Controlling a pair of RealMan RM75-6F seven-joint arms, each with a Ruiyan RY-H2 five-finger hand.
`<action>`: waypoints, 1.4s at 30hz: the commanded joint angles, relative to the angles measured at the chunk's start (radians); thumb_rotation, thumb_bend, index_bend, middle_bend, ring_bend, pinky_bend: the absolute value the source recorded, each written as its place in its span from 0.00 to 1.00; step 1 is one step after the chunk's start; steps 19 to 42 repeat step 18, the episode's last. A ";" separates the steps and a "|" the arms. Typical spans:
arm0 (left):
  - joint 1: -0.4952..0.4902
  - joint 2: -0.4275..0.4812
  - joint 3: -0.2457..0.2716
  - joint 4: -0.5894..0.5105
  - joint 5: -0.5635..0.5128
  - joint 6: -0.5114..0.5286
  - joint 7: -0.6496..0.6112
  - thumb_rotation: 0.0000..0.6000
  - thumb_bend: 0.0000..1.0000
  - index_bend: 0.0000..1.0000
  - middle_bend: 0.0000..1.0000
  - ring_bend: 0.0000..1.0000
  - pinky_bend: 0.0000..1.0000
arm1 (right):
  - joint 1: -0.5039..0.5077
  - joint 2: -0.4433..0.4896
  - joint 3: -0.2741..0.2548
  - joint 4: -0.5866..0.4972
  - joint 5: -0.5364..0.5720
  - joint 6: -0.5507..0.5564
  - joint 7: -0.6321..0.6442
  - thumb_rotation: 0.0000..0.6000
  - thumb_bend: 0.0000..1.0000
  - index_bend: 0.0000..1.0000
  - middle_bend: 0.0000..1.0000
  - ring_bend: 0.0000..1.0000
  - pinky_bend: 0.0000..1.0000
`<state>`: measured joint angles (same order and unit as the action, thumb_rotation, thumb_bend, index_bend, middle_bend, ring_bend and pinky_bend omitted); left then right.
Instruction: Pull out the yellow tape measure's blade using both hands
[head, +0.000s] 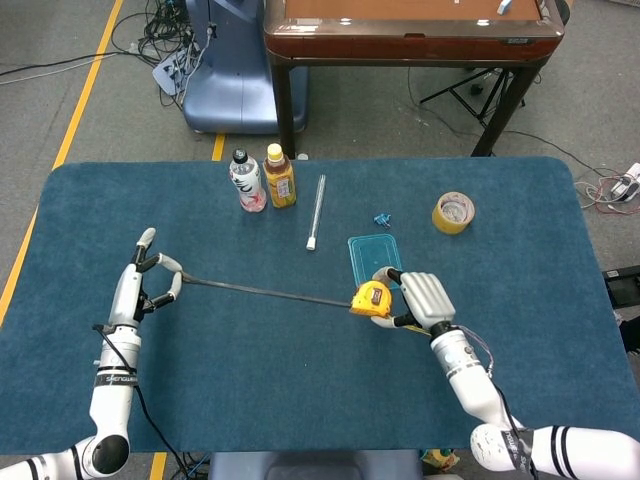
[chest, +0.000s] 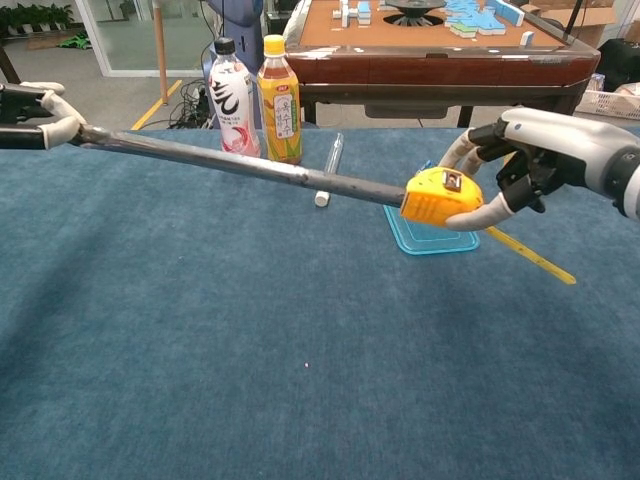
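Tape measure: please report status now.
Left hand pinches blade tip. Right hand grips yellow tape measure. Blade taut above table; nothing obstructing.

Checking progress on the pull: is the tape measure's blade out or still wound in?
Out: the blade spans from the left hand to the case the right hand holds.
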<state>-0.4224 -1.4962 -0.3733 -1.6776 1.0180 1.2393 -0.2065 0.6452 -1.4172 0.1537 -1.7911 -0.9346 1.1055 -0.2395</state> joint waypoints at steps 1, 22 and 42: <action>0.001 0.000 -0.002 0.003 0.001 0.002 0.000 1.00 0.46 0.54 0.00 0.00 0.00 | -0.017 0.012 -0.007 0.009 -0.015 -0.004 0.020 1.00 0.70 0.85 0.82 0.80 0.74; 0.004 0.004 -0.012 0.023 -0.002 -0.005 -0.017 1.00 0.46 0.54 0.00 0.00 0.00 | -0.038 0.016 0.006 0.007 -0.034 -0.019 0.029 1.00 0.70 0.85 0.82 0.80 0.74; 0.004 0.004 -0.012 0.023 -0.002 -0.005 -0.017 1.00 0.46 0.54 0.00 0.00 0.00 | -0.038 0.016 0.006 0.007 -0.034 -0.019 0.029 1.00 0.70 0.85 0.82 0.80 0.74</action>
